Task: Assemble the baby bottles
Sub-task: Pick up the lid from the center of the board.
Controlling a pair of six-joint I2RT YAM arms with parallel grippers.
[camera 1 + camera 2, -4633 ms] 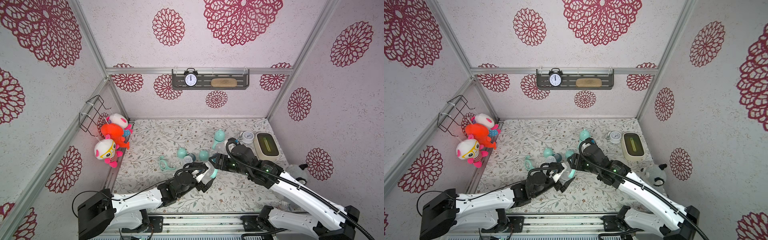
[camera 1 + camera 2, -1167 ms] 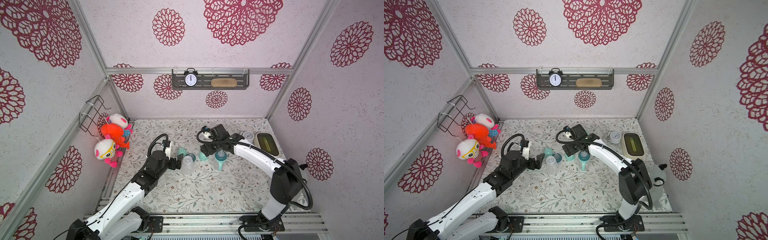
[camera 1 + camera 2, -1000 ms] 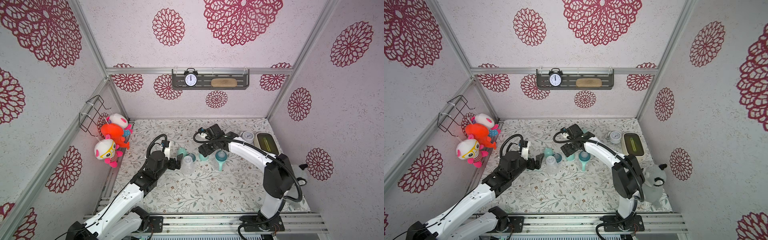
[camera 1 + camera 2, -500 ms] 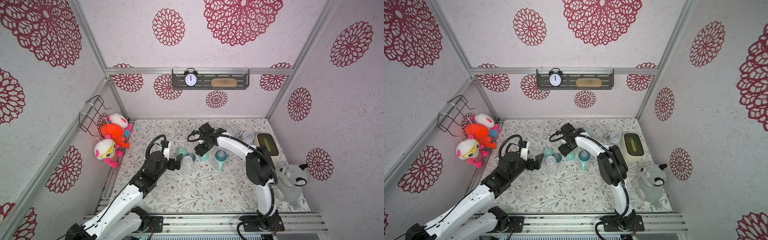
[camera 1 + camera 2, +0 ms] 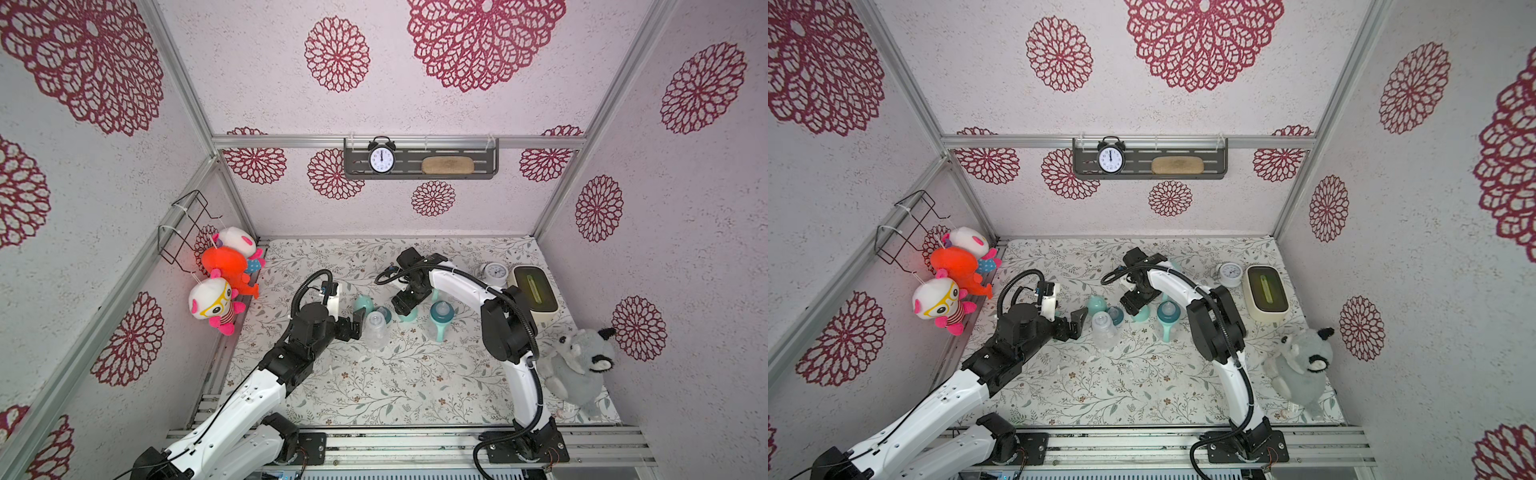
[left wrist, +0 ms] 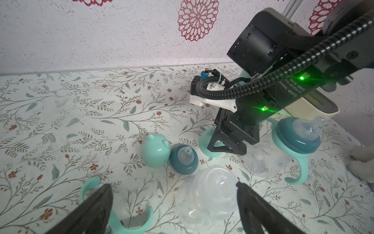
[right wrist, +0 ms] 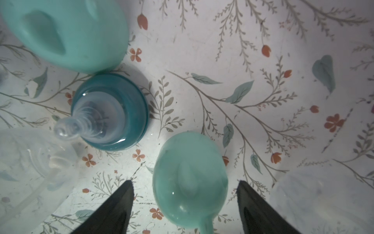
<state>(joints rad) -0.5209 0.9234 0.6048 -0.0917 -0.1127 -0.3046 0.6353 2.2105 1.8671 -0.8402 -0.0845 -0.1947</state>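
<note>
One bottle (image 5: 438, 322) beside the right pincer (image 7: 185, 182) wears collar (image 6: 291, 142) and handles (image 6: 301, 171); its parted jaws straddle a mint dome (image 7: 188, 170), while loose collar (image 6: 184, 161), cap (image 6: 155, 151) and bare bottle (image 6: 210, 194) front the gaping, empty left pincer (image 6: 172, 185).

Hour numerals on black alarm clock (image 5: 381, 160), right arm label (image 6: 289, 89) illegible

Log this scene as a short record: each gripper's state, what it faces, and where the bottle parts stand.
left gripper: open, facing the bare clear bottle
right gripper: open, straddling a mint cap, gaps both sides
loose parts: teal nipple collar, second mint cap, mint handle ring
partly assembled: bottle with collar and handles, uncapped
</note>
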